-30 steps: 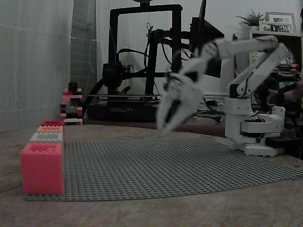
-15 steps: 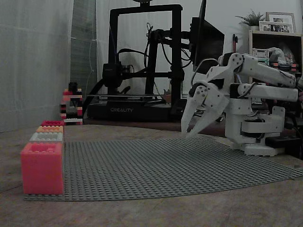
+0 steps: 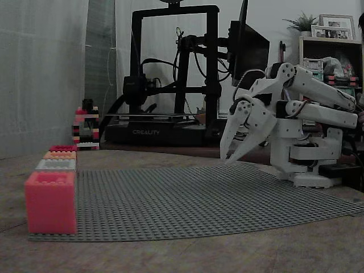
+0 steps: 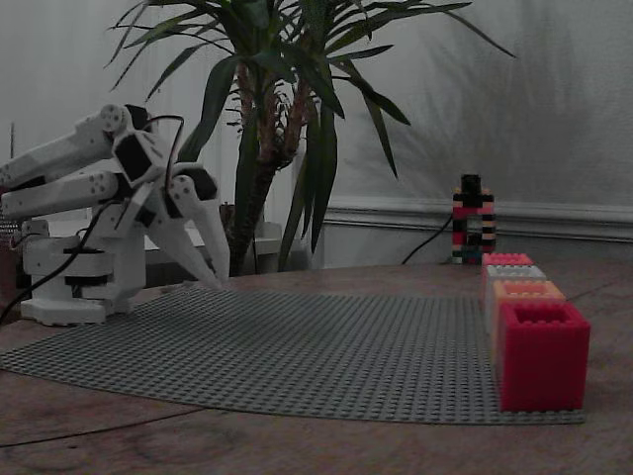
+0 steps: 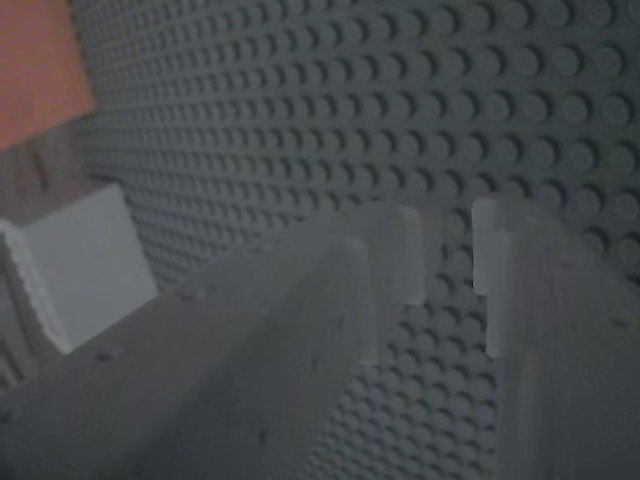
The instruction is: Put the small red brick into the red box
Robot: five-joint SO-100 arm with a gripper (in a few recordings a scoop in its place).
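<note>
Gripper (image 3: 228,160) low over the studded grey baseplate (image 3: 199,196), fingers closed and empty, well apart from red box (image 4: 542,354).

Both fixed views sit low, near tabletop (image 3: 182,259) height, at opposite ends of the grey studded mat (image 3: 205,196): one faces the 3D printer (image 3: 173,74) with the row of boxes (image 3: 52,187) close at left, the other faces a potted palm (image 4: 277,119) with the row at right. They share the mat, arm (image 4: 89,188) and boxes. The wrist view looks steeply down along the jaws, very near the mat.
</note>
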